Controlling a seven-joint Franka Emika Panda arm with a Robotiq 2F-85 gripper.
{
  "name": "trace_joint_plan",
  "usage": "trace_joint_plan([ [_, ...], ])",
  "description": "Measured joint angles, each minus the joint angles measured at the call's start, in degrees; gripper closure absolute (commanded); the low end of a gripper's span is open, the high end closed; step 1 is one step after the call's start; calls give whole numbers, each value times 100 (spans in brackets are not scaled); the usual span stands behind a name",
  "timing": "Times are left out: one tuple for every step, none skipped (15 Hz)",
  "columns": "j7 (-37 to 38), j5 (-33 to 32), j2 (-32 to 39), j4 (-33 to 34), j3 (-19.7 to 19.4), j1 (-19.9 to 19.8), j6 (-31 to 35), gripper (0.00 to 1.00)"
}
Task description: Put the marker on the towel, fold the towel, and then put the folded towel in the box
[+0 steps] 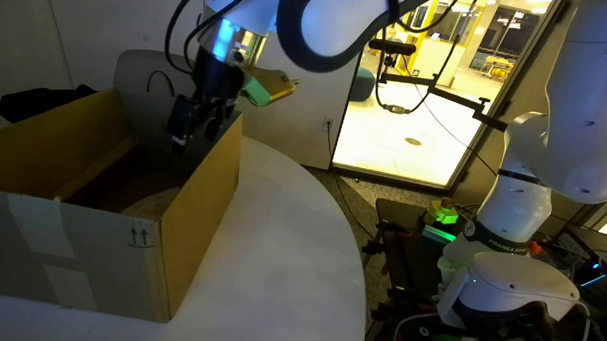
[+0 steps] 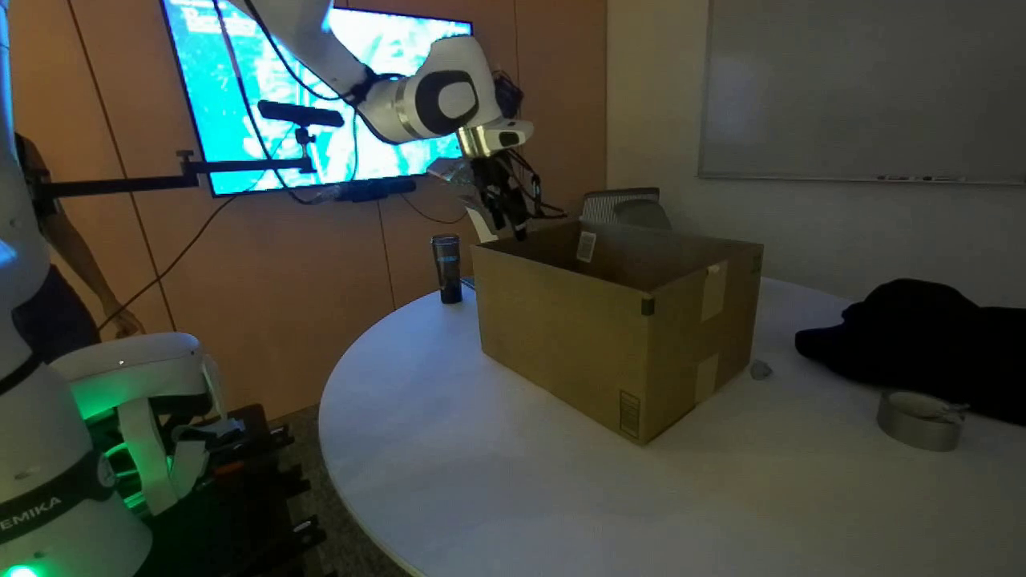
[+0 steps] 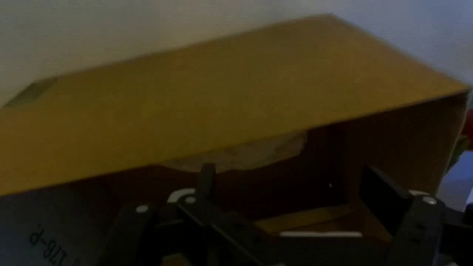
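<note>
Fingers [image 3: 384,199] spread wide and released, the gripper [image 2: 510,230] of a Franka arm [image 2: 401,108] hangs over a cardboard box [image 2: 561,336] on a round white table [image 2: 481,481], at 10 o'clock of the box's opening in an exterior view. Inside the box, at 5 o'clock of the opening as framed in an exterior view, lies a pale towel [image 1: 153,205], partly hidden by the walls; whether it is folded cannot be told. Around the box in an exterior view, a dark tumbler [image 2: 447,268] stands at 10 o'clock, black fabric [image 2: 930,344] lies heaped at 3 o'clock and a roll of tape [image 2: 920,425] sits at 4 o'clock.
</note>
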Motion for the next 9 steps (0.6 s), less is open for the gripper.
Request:
trace_joint_plan([
  [-385, 452, -308, -189, 21, -27, -406, 0],
  [-687, 799, -622, -361, -38, -1, -816, 0],
  [-894, 1027, -940, -526, -117, 32, -1215, 0],
  [-1029, 1162, -1256, -695, -205, 69, -1586, 0],
  [-1116, 1223, -1577, -878, -302, 114, -1926, 0],
  [-1190, 1245, -1891, -1069, -395, 157, -2212, 0],
  [-1262, 1263, -2204, -1277, -474, 202, -2447, 0],
  [-1351, 1281, -2525, -1506, -549, 251, -2644, 0],
  [-1436, 1287, -2830, -1735, -618, 302, -2797, 0],
])
